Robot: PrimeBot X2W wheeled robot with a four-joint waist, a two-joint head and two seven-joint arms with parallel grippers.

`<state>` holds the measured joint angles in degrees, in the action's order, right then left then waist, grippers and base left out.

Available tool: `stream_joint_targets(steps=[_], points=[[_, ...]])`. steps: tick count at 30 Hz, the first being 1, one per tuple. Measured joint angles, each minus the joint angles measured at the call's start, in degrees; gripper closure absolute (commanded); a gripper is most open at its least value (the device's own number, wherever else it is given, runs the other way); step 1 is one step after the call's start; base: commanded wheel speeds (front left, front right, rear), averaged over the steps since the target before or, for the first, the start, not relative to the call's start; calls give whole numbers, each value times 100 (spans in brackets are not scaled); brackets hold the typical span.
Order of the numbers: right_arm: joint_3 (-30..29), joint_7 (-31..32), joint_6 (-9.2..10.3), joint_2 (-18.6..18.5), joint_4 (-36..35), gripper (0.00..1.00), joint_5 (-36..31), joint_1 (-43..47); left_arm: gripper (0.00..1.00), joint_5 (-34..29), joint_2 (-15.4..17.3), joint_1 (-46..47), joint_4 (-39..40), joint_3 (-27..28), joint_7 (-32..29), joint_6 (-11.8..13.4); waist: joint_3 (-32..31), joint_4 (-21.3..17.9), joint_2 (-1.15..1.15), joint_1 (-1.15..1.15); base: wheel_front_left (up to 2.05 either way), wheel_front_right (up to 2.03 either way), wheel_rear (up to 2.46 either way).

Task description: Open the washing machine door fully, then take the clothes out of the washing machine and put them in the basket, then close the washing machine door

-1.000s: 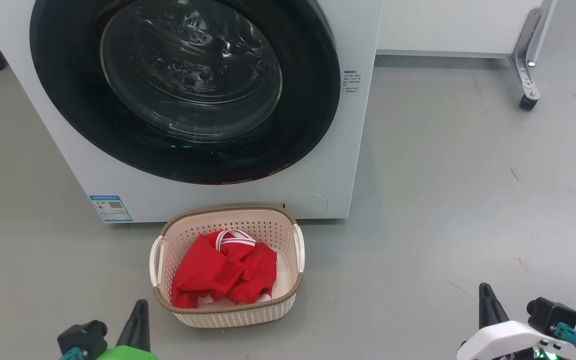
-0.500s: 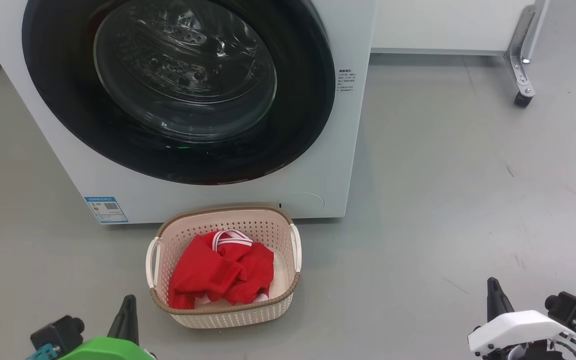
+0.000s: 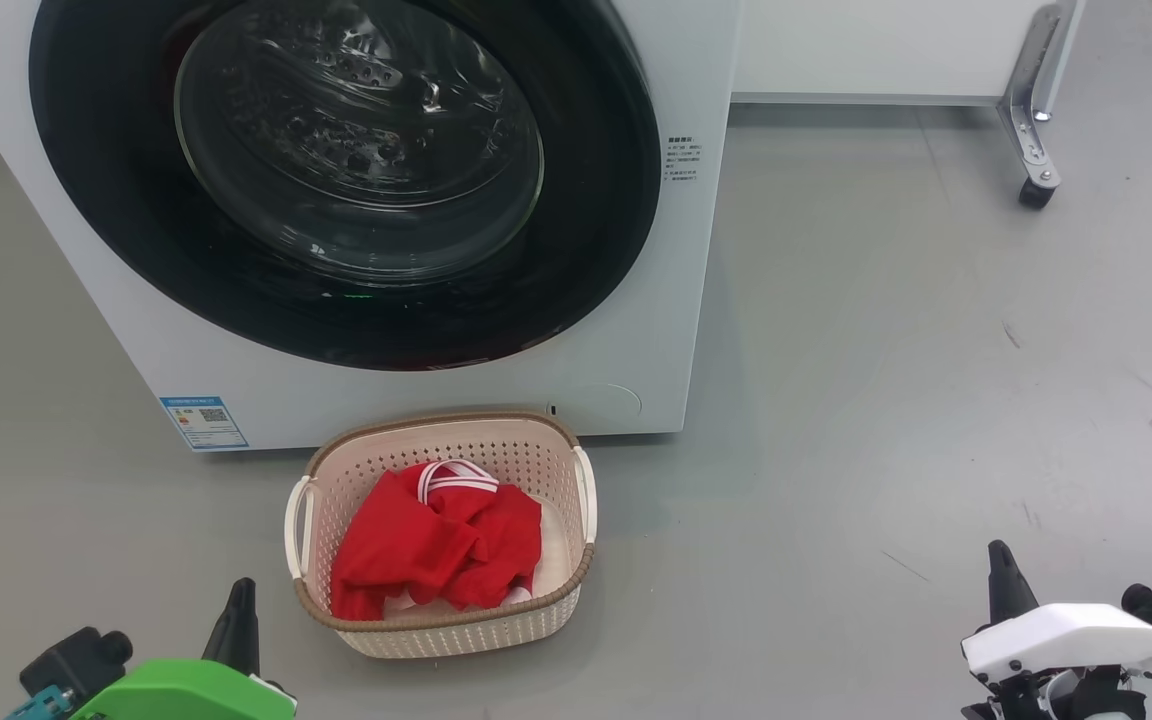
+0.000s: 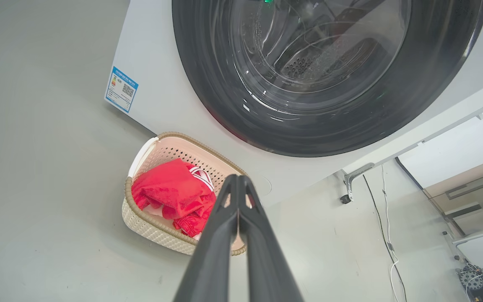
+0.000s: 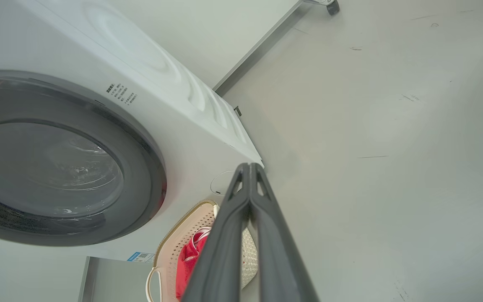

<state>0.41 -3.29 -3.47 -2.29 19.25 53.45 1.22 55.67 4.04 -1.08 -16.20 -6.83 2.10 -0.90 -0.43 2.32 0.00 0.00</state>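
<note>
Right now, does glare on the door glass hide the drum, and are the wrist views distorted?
Head view: streaky reflections on the washing machine door glass, drum holes barely readable. Left wrist view: tilted, wide-angle bend, clothes sharp. Right wrist view: glass hazy grey, right pincer looms large.

The washing machine door [image 3: 596, 240] is cut off by the head view's top edge. The blue sticker [image 3: 203, 422] bears print too small to read. The basket [image 3: 436, 628] hides the lower folds of the clothes [image 3: 426, 545] behind its near wall.

Glossy green shell [image 3: 186, 692] on the left gripper [image 3: 239, 600], white shell [image 3: 1066, 632] on the right gripper [image 3: 999, 565], a black block [image 3: 76, 655] with a teal connector [image 3: 36, 702] behind each, long dark grey tapered fingers [image 4: 218, 235] with triangular cut-outs near the tips
</note>
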Motion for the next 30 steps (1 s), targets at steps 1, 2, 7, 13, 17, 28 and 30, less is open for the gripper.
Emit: stream_joint_targets(steps=[1,2,7,13,17,28,30], points=[[-14,5,-1,0,-4,100,68,-12,100,55,-7,0,0,25,-21,0,1,-5,0,0,0,0,0],[-30,22,-3,0,-9,100,135,-29,100,114,-11,0,0,57,-38,-5,2,-9,0,0,0,0,0],[-112,129,-52,2,-41,100,508,-88,100,469,-20,16,0,158,-114,-94,8,-33,0,0,0,0,0],[-219,257,-101,3,-66,100,975,-105,100,896,-81,124,0,304,-212,-170,15,-61,0,0,0,0,0],[-281,332,-114,5,-88,100,1266,-157,100,1184,-96,134,-1,370,-265,-201,20,-79,0,0,0,0,0],[-467,554,-199,8,-149,100,2098,-240,100,1958,-118,244,0,633,-460,-348,32,-130,0,0,0,0,0],[-486,565,-201,8,-159,100,2168,-250,100,2053,-118,245,0,661,-477,-352,33,-134,0,0,0,0,0]])
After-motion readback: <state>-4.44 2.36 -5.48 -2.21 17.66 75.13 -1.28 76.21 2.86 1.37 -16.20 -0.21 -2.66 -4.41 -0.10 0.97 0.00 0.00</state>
